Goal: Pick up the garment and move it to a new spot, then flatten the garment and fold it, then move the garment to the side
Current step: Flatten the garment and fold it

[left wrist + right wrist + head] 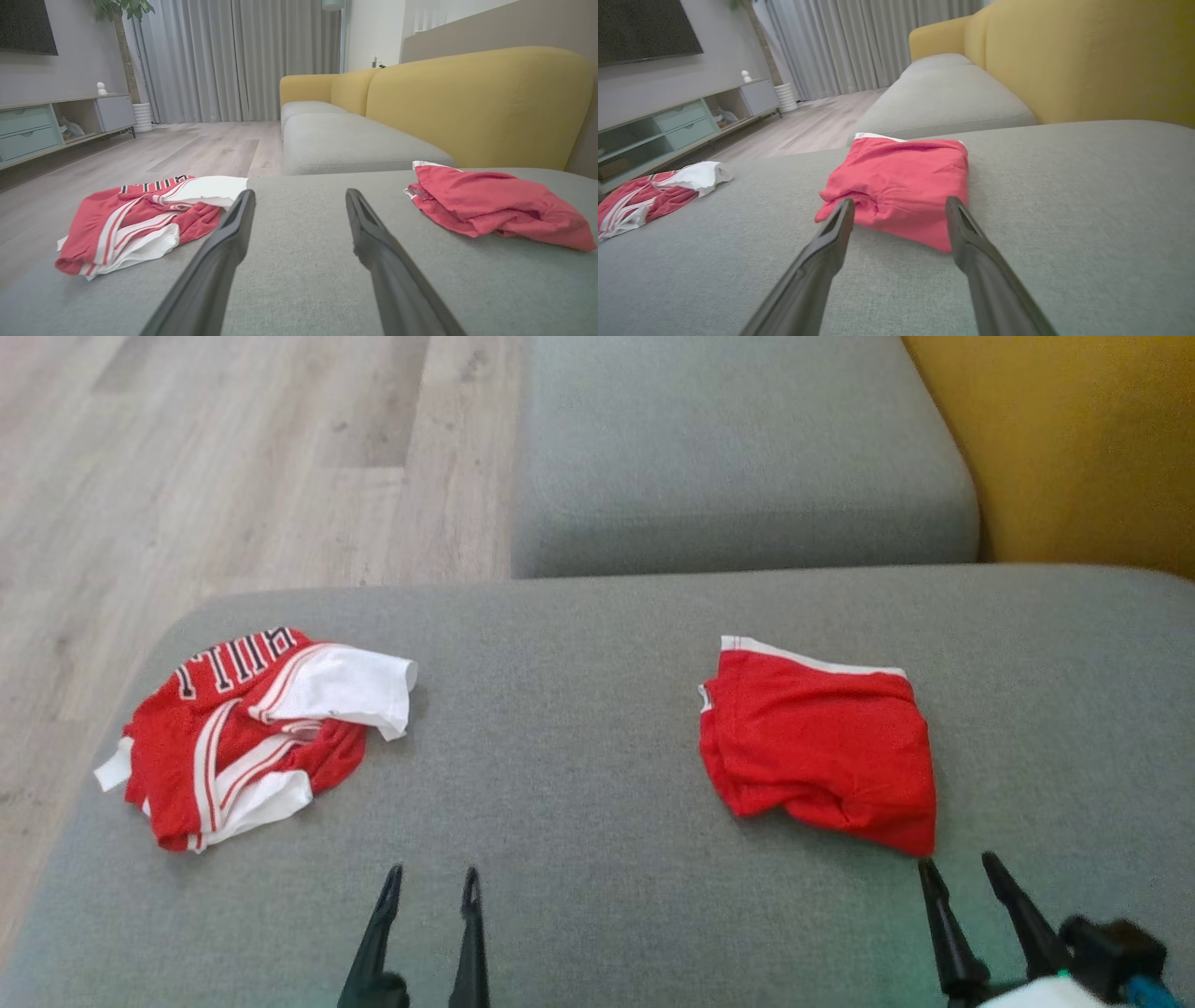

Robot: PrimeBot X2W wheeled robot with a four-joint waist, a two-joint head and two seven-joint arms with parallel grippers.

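Item 1. Left claw [433,871]: fingers spread, empty, low over the grey seat cushion [579,784], between the two garments.

Item 2. Right claw [956,860]: fingers spread, holding nothing, tips just short of the near right corner of the folded red garment [822,747].

Item 3. Folded red garment: lies on the right half of the cushion. Its long axis runs roughly left to right, slightly skewed. The white-trimmed edge points away from the robot and the bulkier folded edge faces it.

Item 4. Red-and-white jersey [243,737]: crumpled, near the cushion's left edge, well apart from item 3.

Item 5. Beyond: second grey cushion [738,457], yellow backrest [1074,439], wooden floor [233,457].
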